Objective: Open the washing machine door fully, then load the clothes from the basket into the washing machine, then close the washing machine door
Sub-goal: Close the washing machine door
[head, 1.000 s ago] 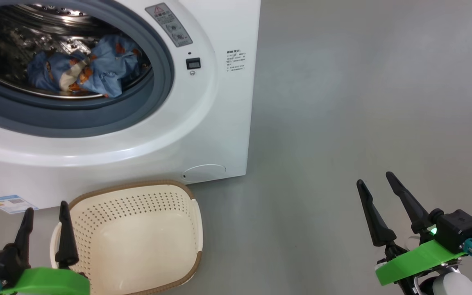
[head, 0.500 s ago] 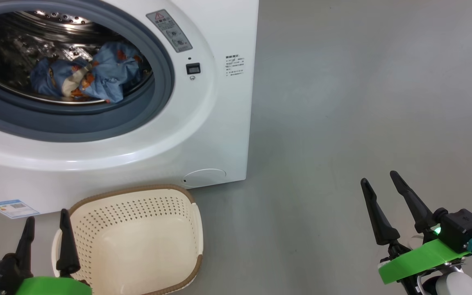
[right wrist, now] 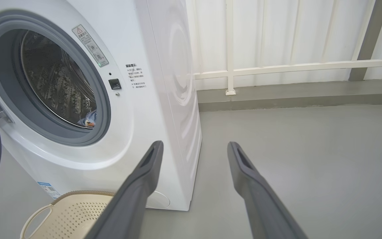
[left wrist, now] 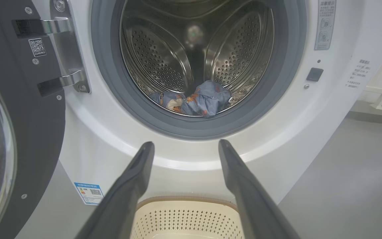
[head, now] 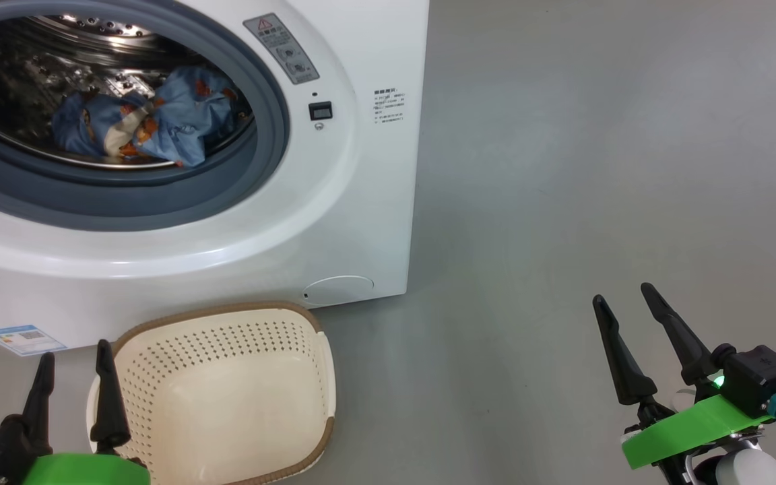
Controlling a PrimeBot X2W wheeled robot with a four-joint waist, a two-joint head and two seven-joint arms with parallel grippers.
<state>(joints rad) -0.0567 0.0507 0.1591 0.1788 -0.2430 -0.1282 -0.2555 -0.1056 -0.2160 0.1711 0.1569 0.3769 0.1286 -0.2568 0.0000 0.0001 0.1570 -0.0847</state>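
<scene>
Bunched low in the steel drum, upper left of the head view: the clothes, inside the washing machine. At the left edge of the left wrist view, the washing machine door, swung wide on its hinges. Just below the machine's front, lower left, the basket on the grey floor. Beside its left rim, the left gripper, fingers spread, grasping nothing. Far lower right, over the floor, the right gripper, likewise released. At the machine's lower left corner, a blue label sticker.

You see smooth grey floor. Washing machine stands on it, toward your left. Basket sits upright on floor, just beside machine's lower front.
</scene>
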